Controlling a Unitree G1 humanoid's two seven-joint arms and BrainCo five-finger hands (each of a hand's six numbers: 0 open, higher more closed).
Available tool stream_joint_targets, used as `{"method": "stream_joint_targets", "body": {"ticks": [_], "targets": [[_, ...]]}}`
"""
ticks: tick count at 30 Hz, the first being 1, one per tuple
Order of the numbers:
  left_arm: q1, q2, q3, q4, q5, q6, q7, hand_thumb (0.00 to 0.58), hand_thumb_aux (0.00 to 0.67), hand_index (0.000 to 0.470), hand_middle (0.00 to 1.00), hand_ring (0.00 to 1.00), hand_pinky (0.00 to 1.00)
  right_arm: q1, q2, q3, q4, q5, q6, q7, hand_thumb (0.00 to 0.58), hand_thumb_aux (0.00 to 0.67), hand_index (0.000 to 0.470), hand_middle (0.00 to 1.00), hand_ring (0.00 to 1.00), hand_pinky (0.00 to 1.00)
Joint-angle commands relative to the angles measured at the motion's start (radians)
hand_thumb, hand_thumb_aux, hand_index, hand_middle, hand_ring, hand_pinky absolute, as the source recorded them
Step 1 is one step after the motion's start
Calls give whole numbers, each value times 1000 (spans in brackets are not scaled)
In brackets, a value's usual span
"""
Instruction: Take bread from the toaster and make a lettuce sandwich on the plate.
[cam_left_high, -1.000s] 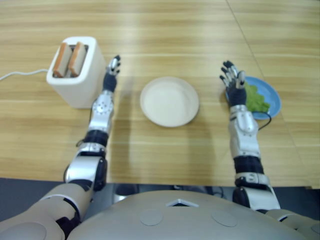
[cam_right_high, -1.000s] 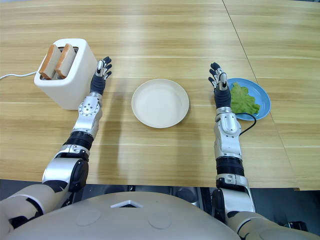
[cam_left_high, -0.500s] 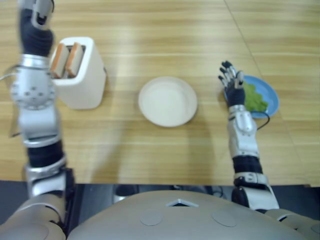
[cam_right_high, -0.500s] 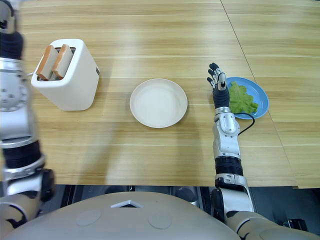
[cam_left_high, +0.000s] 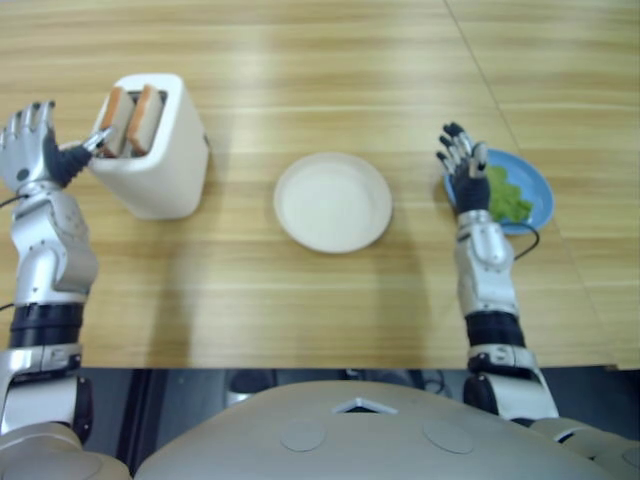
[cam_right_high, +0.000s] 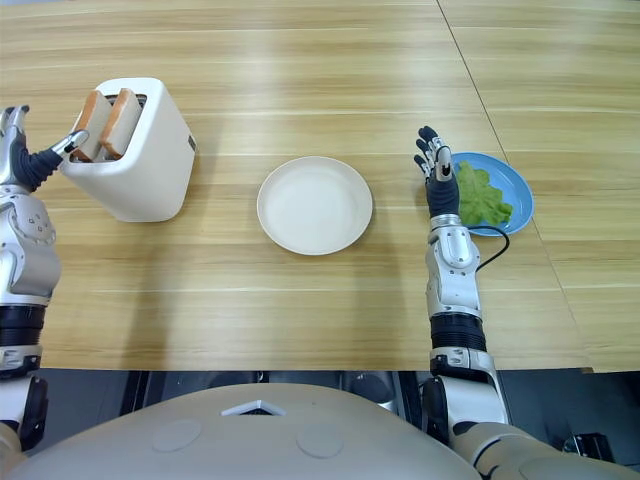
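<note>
fingers of left hand (cam_left_high: 30, 152): spread and uncurled, grasping nothing; one digit stretches sideways toward the toaster's top edge, and its tip seems to reach the nearest slice, though contact is hard to tell from here.
fingers of right hand (cam_right_high: 438, 178): extended and splayed, pointing away from the robot, with nothing between them.
left hand position: raised at the far left of the table, just beside the toaster's left side, back toward the camera.
right hand position: raised over the table, at the left rim of the blue plate, between it and the cream plate.
toaster (cam_right_high: 142, 155): white, boxy, standing on the left part of the table, slots facing up.
bread (cam_right_high: 110, 118): two browned slices standing upright side by side in the toaster slots, tops sticking out.
plate (cam_right_high: 314, 206): round, cream, in the middle of the table, well apart from the toaster and from both hands.
lettuce (cam_right_high: 479, 199): one green leaf lying flat on the blue plate.
blue plate (cam_right_high: 517, 192): at the right, near the table's seam.
cable (cam_right_high: 497, 240): thin, dark, looping beside the right wrist at the blue plate's near edge.
table (cam_right_high: 300, 70): light wood planks.
</note>
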Motion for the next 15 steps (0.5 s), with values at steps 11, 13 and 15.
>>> {"method": "stream_joint_targets", "body": {"ticks": [11, 13, 15], "targets": [[-7, 17, -104, 69, 67, 36, 8, 0, 0, 0, 0, 0, 0, 8, -9, -6, -7, 8, 13, 3, 0, 0, 0, 0, 0, 0], [-11, 14, -115, 64, 77, 41, 7, 0, 0, 0, 0, 0, 0, 10, -9, -7, -8, 8, 14, 3, 0, 0, 0, 0, 0, 0], [-21, 11, -127, 62, 88, 45, 7, 0, 0, 0, 0, 0, 0, 13, -8, -7, -8, 8, 14, 1, 0, 0, 0, 0, 0, 0]]}}
